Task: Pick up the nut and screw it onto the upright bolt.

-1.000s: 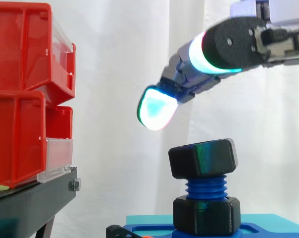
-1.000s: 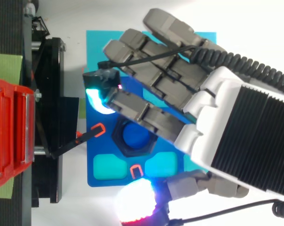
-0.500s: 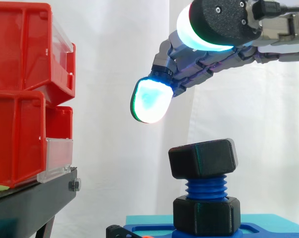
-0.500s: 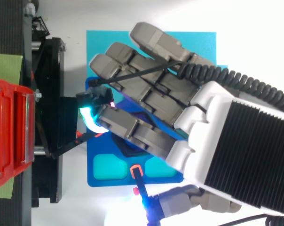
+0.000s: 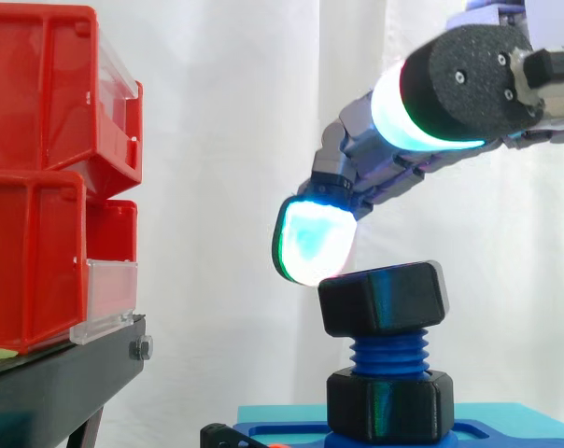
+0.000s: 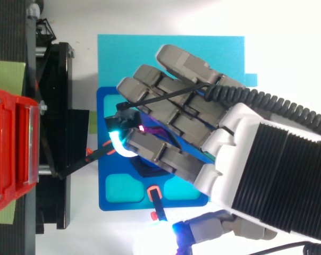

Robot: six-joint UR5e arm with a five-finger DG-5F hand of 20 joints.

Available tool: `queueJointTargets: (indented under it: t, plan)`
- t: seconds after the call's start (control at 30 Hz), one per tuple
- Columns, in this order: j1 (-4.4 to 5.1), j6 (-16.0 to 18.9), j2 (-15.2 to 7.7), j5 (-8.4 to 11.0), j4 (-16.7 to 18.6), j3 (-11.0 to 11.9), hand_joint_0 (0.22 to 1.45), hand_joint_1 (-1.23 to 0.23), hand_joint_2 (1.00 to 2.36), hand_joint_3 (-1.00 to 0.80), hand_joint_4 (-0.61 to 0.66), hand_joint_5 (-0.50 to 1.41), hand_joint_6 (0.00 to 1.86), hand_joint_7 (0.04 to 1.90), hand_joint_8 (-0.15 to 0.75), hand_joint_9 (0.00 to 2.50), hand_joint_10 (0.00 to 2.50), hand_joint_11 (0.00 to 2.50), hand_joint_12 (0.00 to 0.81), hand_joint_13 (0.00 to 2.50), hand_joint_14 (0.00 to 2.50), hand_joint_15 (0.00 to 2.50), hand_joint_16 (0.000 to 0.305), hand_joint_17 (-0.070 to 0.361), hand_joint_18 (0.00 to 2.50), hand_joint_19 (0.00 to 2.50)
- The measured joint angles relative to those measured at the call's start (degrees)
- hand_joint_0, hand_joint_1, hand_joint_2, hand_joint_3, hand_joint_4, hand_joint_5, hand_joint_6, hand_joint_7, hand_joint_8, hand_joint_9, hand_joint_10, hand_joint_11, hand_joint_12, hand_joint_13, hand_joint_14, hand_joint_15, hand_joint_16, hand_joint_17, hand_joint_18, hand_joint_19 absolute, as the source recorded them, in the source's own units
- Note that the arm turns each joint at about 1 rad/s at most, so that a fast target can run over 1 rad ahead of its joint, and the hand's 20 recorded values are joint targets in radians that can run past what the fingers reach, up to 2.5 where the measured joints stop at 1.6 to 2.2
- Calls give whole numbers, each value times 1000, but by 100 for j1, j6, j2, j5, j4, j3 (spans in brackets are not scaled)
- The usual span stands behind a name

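Observation:
A black nut [image 5: 383, 297] sits slightly tilted on top of the blue threaded bolt [image 5: 387, 353], which stands upright in a black hex base [image 5: 389, 403] on a blue plate [image 6: 115, 191]. My hand [image 5: 371, 159] comes in from the right above the nut, open, with its fingers reaching left and down. One glowing cyan fingertip [image 5: 310, 241] hangs at the nut's upper left corner, touching it or nearly so. The thumb pad [image 5: 450, 93] is high above the nut, apart from it. From above, my hand [image 6: 256, 164] covers the bolt and nut.
Stacked red bins [image 5: 39, 177] on a black stand [image 5: 58, 383] fill the left side, close to the plate. A cyan mat [image 6: 150, 53] lies under the blue plate. Behind is a white curtain.
Over the last second the hand first lifted and swung left, then came back down and right. Its fingertip is now at the nut's top left corner. The nut has not moved.

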Motion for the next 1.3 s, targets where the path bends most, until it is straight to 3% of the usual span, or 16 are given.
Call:
queueJointTargets:
  t: [0.27,0.57,0.9,1.3]
  plan:
    - [-10,99,4,-8,-290,1,449,-132,1000,-500,188,-142,502,821,243,298,0,0,361,289,0,0,43,97,0,0]
    - [-62,99,4,-98,-343,1,451,-131,1000,-500,199,-140,503,848,241,295,0,0,360,288,0,0,43,96,0,0]
    - [-145,98,11,-208,-645,31,462,-140,1000,-500,242,-111,503,1090,250,327,0,0,346,336,0,0,39,88,0,0]
    - [-343,71,12,-417,-1189,305,476,-157,1000,-500,216,-83,514,1311,257,389,0,0,334,387,0,0,36,80,0,0]
